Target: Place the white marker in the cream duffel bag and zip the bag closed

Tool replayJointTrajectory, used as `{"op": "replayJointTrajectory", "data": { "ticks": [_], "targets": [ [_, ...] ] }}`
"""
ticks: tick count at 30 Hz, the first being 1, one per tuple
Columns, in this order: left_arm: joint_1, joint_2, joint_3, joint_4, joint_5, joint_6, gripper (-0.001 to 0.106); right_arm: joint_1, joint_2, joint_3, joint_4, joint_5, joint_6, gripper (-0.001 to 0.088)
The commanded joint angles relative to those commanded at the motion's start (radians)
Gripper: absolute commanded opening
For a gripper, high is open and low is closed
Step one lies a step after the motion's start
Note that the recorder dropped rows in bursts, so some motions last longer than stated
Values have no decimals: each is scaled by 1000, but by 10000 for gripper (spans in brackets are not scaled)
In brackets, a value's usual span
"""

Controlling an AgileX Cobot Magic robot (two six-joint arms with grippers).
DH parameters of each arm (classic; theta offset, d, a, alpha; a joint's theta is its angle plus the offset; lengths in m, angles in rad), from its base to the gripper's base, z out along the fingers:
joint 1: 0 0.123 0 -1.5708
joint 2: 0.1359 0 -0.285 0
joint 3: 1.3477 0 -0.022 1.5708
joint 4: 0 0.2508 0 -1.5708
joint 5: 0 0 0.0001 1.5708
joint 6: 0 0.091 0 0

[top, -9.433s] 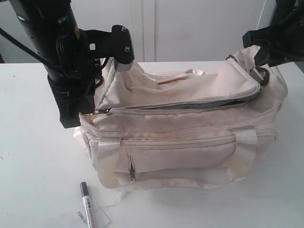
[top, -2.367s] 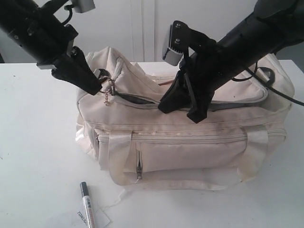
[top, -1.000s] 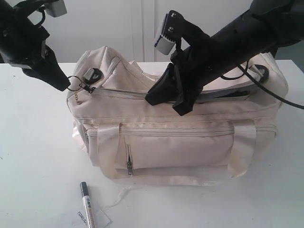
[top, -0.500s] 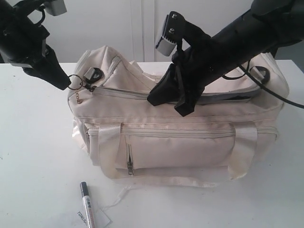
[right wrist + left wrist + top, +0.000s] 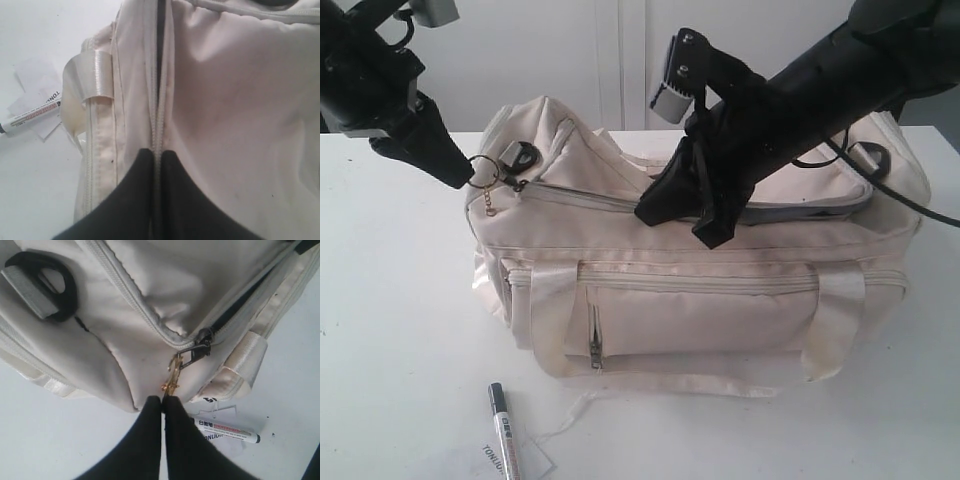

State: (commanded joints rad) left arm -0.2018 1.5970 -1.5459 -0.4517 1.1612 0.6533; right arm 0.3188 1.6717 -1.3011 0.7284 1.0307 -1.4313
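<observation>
Currently: left end effector (image 5: 162, 399) is pinching the ring (image 5: 171, 376), right end effector (image 5: 157, 152) is clamping the bag (image 5: 700, 310) at its zip; marker (image 5: 503, 432) is lying on tabletop (image 5: 390, 300).

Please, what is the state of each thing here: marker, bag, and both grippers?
cream duffel bag: top zip partly open, front pocket zipped.
white marker: capped, lying on the table, outside the bag.
left gripper: shut on the zipper pull.
right gripper: shut on the bag's zip seam.
</observation>
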Motion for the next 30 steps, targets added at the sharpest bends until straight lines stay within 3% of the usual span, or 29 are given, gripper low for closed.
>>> {"op": "replayJointTrajectory", "data": {
  "ticks": [6,10,11,15,17,22,30],
  "targets": [
    [0,0,73,-116,0,54,0,0,0,0,0,0,0,0],
    [0,0,107,-116,-21,71,15,0,0,0,0,2,2,0],
    [0,0,107,-119,-21,84,53,0,0,0,0,2,2,0],
    [0,2,107,-121,-19,88,524,0,0,0,0,2,2,0],
    [0,2,107,-121,-15,88,628,0,0,0,0,0,2,0],
    [0,-20,70,-121,-19,131,646,0,0,0,6,-6,2,7],
    [0,-74,27,-130,-15,148,645,0,-2,-4,43,-9,2,270]
  ]
}}
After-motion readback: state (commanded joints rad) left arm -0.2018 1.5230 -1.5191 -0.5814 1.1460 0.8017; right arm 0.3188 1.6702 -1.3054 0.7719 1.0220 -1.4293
